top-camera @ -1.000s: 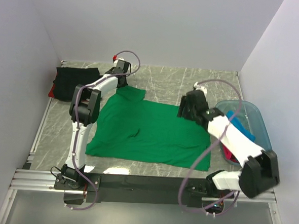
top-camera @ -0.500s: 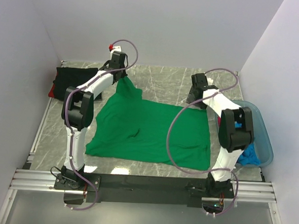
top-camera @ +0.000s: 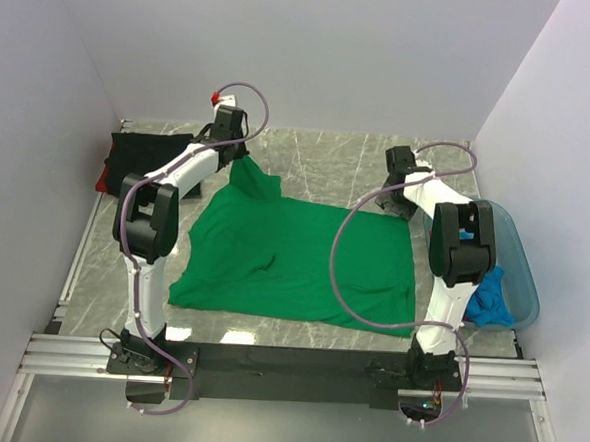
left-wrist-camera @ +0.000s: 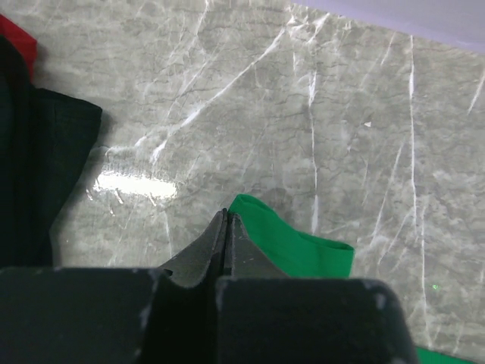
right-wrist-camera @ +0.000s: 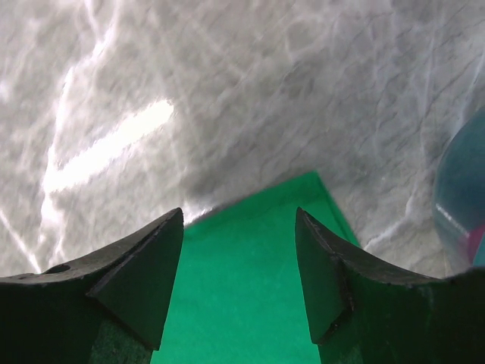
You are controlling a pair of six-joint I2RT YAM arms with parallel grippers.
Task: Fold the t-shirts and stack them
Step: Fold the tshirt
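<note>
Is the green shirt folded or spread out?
Spread out: green shirt lies flat on the table, corner pinched by left end effector.

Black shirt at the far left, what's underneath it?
Red cloth peeks out at the black shirt's left edge. How far it runs underneath, and whether anything else lies there, is covered.

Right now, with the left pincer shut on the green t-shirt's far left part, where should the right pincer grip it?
Probably the far right corner of the green t-shirt, coming down from above. The cloth lies flat on the table there, and that corner sits just ahead of the open right pincer, opposite the left pincer, so a short reach forward should pinch its edge.
</note>
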